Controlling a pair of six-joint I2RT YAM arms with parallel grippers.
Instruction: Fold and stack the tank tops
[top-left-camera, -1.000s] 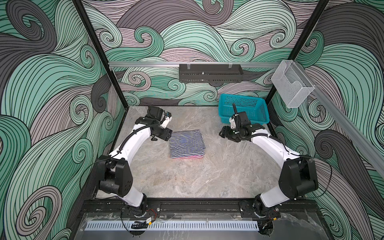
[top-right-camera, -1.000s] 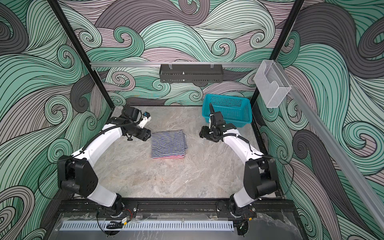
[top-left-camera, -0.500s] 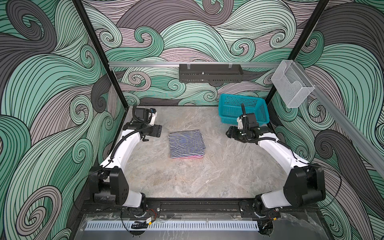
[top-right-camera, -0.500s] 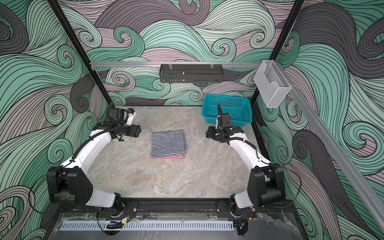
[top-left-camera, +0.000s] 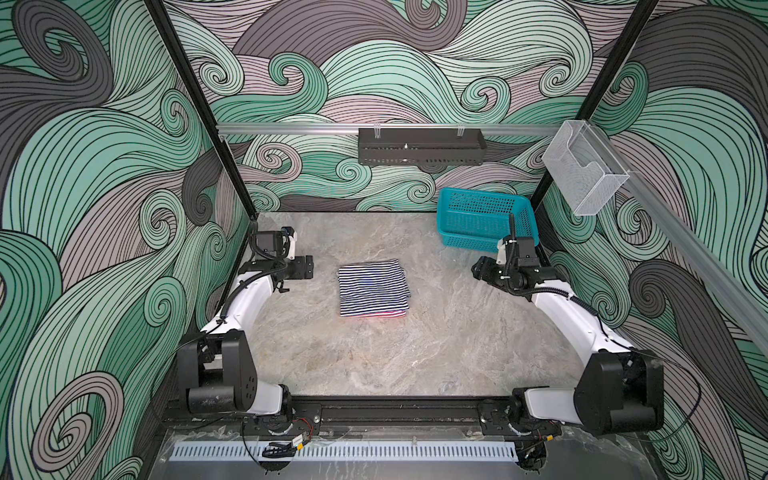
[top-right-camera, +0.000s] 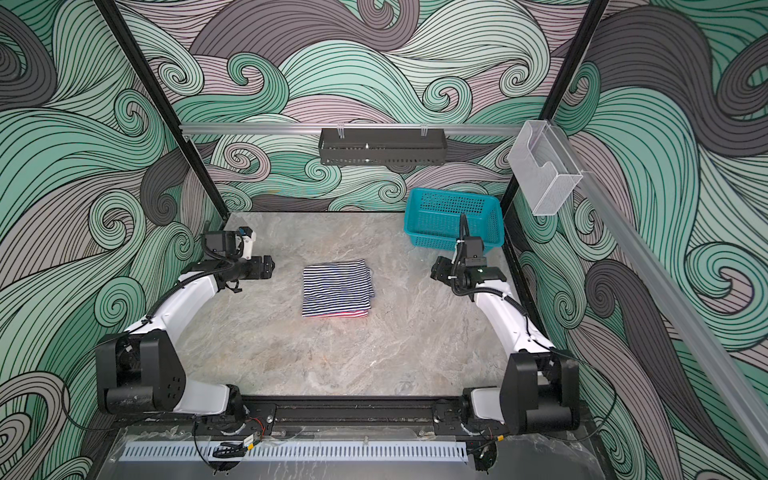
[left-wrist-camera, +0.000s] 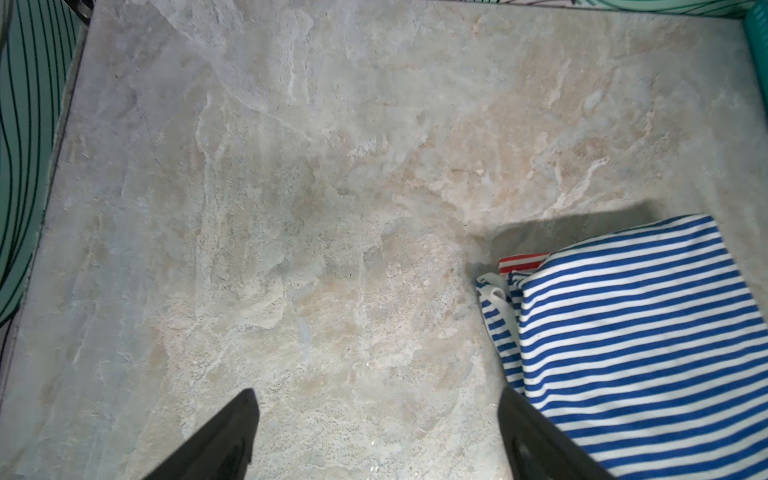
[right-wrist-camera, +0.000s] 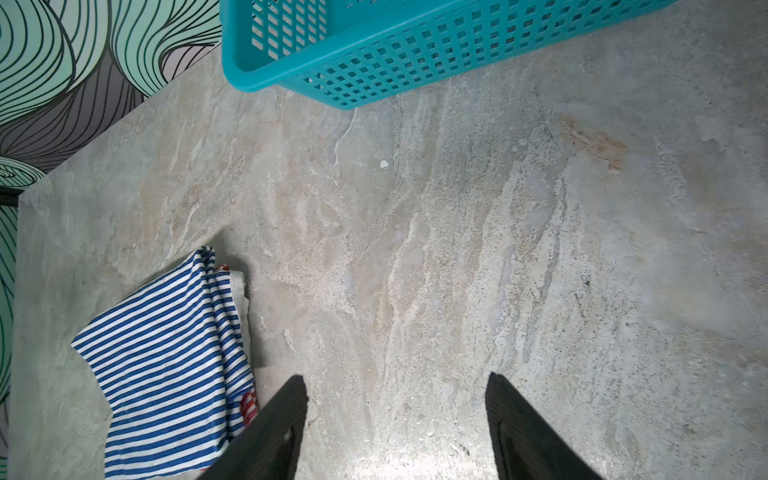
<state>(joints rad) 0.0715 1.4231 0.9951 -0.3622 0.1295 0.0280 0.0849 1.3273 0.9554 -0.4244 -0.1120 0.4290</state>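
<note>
Both released and empty, our left end effector (left-wrist-camera: 376, 399) and right end effector (right-wrist-camera: 397, 382) should clear the tops (top-left-camera: 372, 286) toward nine and three o'clock.

The red top (top-left-camera: 374, 315) lies mostly hidden under the navy top (top-left-camera: 372, 286); only a thin sliver peeks out at the stack's six o'clock edge. In the wrist views the basket (right-wrist-camera: 374, 79) and navy top run off frame, as do the left gripper (left-wrist-camera: 376, 395) and right gripper (right-wrist-camera: 395, 378).
</note>
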